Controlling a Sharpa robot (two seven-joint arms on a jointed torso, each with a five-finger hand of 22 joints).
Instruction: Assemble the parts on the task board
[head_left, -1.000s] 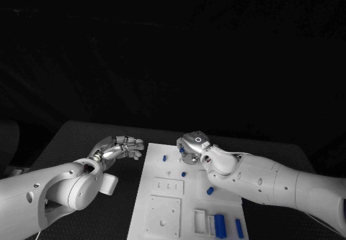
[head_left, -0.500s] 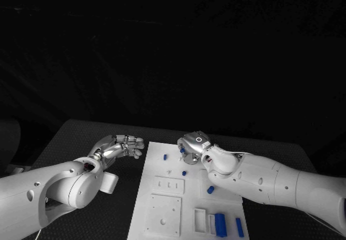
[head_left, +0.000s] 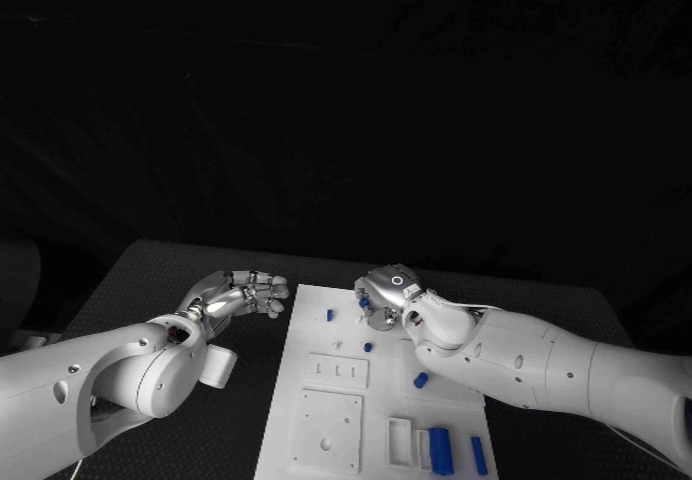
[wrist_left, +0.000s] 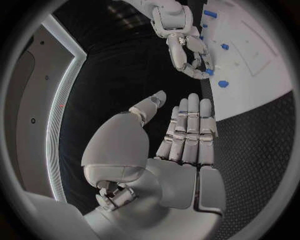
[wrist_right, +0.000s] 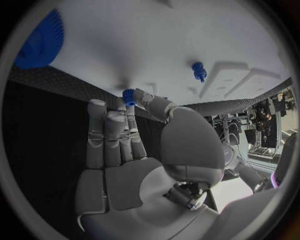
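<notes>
The right hand (head_left: 384, 296) hangs over the far end of the task board (head_left: 325, 395), and between its thumb and fingertips it is grasping a small blue part (wrist_right: 129, 96). In the right wrist view this part sits at the very tips of the fingers, close above the white surface of the board; if it touches the board, I cannot tell. Near this hand a blue peg (wrist_right: 199, 71) stands upright in the board, and just beside the hand, toward the left hand, another short blue piece (head_left: 330, 315) also stands on the board.

The left hand (head_left: 238, 294) is over the dark worktop (head_left: 159, 290), just beside the board's far corner. It is released and holds nothing; in its own wrist view the fingers (wrist_left: 190, 130) lie straight and close together, with the thumb apart. Nearer to the robot than both hands, several long blue pieces (head_left: 440, 449) lie at the near end of the board.
</notes>
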